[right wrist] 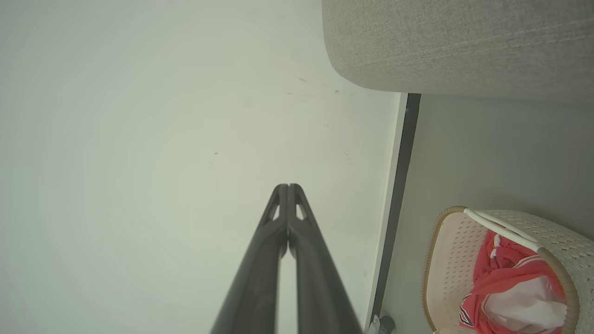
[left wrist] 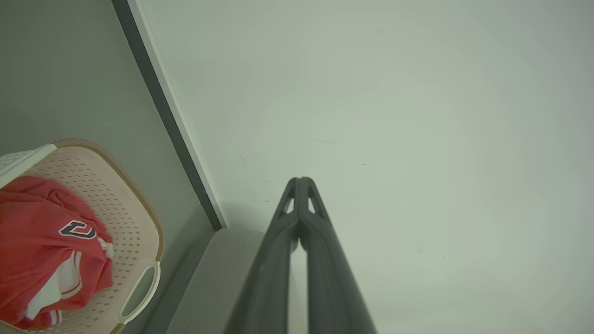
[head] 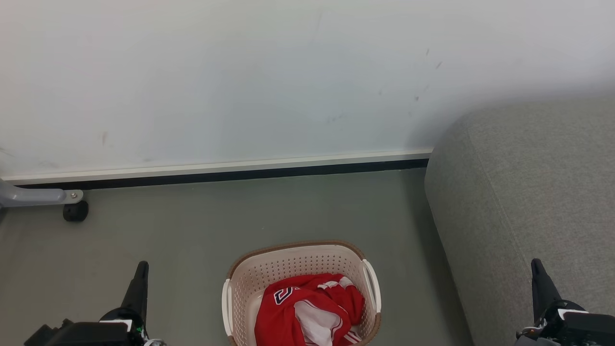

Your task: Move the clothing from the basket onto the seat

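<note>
Clothing [head: 307, 312] lies bunched in the basket [head: 293, 262] on the floor [head: 240, 211] beside the seat [head: 528, 192], flanked by the left gripper [head: 142, 265] and right gripper [head: 536, 263], both clenched empty.

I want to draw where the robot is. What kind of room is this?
Probably a living-room corner, perhaps a test one: a grey sofa stands by a plain white wall, and a laundry basket of red clothes sits on the grey floor beside it.
</note>
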### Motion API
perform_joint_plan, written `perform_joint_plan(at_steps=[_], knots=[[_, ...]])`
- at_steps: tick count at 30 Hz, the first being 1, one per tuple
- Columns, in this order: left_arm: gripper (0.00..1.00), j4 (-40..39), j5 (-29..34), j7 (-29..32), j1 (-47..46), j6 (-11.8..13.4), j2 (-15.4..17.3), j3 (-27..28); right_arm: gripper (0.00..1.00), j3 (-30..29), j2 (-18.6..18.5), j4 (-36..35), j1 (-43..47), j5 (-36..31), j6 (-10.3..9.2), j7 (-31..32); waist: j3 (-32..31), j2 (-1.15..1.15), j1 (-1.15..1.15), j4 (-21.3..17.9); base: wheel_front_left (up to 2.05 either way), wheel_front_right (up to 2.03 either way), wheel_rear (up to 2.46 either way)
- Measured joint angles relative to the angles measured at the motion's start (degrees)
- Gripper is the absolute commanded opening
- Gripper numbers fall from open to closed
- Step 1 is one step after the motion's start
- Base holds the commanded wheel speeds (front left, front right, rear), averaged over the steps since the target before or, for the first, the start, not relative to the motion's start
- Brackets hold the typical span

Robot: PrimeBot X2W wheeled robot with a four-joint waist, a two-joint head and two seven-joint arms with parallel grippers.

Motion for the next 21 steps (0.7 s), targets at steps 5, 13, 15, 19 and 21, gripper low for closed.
perform_joint_plan(at_steps=[5,13,15,19,21], knots=[[0.0,0.0,0.0,0.0,0.0,0.0,0.0,0.0,0.0,0.0,0.0,0.0,0.0,0.0,0.0,0.0,0.0,0.0,0.0,0.0,0.0,0.0,0.0],[0.0,0.0,0.0,0.0,0.0,0.0,0.0,0.0,0.0,0.0,0.0,0.0,0.0,0.0,0.0,0.0,0.0,0.0,0.0,0.0,0.0,0.0,0.0],[0.0,0.0,0.0,0.0,0.0,0.0,0.0,0.0,0.0,0.0,0.0,0.0,0.0,0.0,0.0,0.0,0.0,0.0,0.0,0.0,0.0,0.0,0.0],[0.0,0.0,0.0,0.0,0.0,0.0,0.0,0.0,0.0,0.0,0.0,0.0,0.0,0.0,0.0,0.0,0.0,0.0,0.0,0.0,0.0,0.0,0.0],[0.0,0.0,0.0,0.0,0.0,0.0,0.0,0.0,0.0,0.0,0.0,0.0,0.0,0.0,0.0,0.0,0.0,0.0,0.0,0.0,0.0,0.0,0.0]])
